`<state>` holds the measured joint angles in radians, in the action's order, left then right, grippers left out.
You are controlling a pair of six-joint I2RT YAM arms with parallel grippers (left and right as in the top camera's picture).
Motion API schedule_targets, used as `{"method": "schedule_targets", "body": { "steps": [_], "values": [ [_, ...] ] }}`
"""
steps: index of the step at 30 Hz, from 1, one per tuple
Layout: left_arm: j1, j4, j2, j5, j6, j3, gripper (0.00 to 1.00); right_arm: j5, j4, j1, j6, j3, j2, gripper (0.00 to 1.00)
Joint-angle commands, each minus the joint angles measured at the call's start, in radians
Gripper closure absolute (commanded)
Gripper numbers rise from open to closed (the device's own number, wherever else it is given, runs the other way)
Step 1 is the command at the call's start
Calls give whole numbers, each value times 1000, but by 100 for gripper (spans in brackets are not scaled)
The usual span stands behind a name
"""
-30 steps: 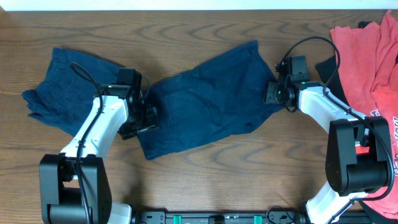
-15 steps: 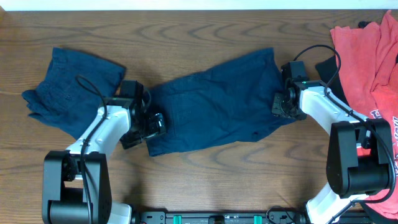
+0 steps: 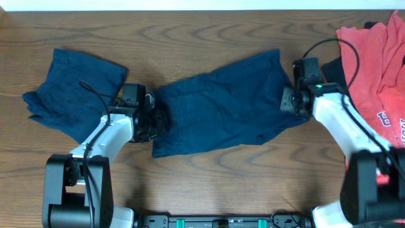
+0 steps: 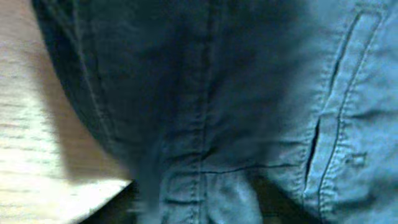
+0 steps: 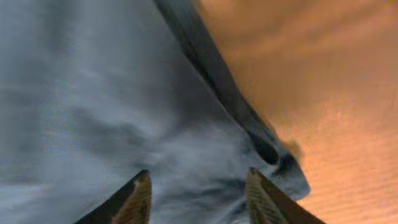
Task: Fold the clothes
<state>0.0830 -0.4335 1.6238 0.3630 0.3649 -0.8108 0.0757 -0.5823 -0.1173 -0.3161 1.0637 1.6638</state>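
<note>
A pair of navy shorts [image 3: 221, 104] lies spread flat across the middle of the table. My left gripper [image 3: 158, 120] is at its left edge. The left wrist view is filled with its seams and a pocket [image 4: 249, 93], and the fingers do not show clearly. My right gripper [image 3: 291, 101] is at the shorts' right edge. In the right wrist view its fingers [image 5: 199, 177] are open and apart over the navy fabric [image 5: 93, 93], with nothing between them. A second navy garment [image 3: 73, 92] lies at the left. Coral-red T-shirts [image 3: 373, 57] and a black garment [image 3: 332, 66] lie at the right.
Bare wood table [image 3: 209, 171] lies in front of the shorts and also behind them. The table's front edge with the arm bases runs along the bottom of the overhead view.
The middle shorts slid right and flattened out. The left gripper moved right along their left edge. The right gripper moved right to the shorts' right edge.
</note>
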Motion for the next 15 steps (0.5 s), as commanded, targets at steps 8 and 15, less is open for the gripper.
{"method": "schedule_targets", "body": {
  "steps": [8,15],
  "values": [
    [1,-137,-116,53,-110,-47,94,-406,132,-74,195,2,-24,87],
    [2,-301,-355,66,-90,-108,94,-508,151,-228,189,1,117,88]
  ]
}}
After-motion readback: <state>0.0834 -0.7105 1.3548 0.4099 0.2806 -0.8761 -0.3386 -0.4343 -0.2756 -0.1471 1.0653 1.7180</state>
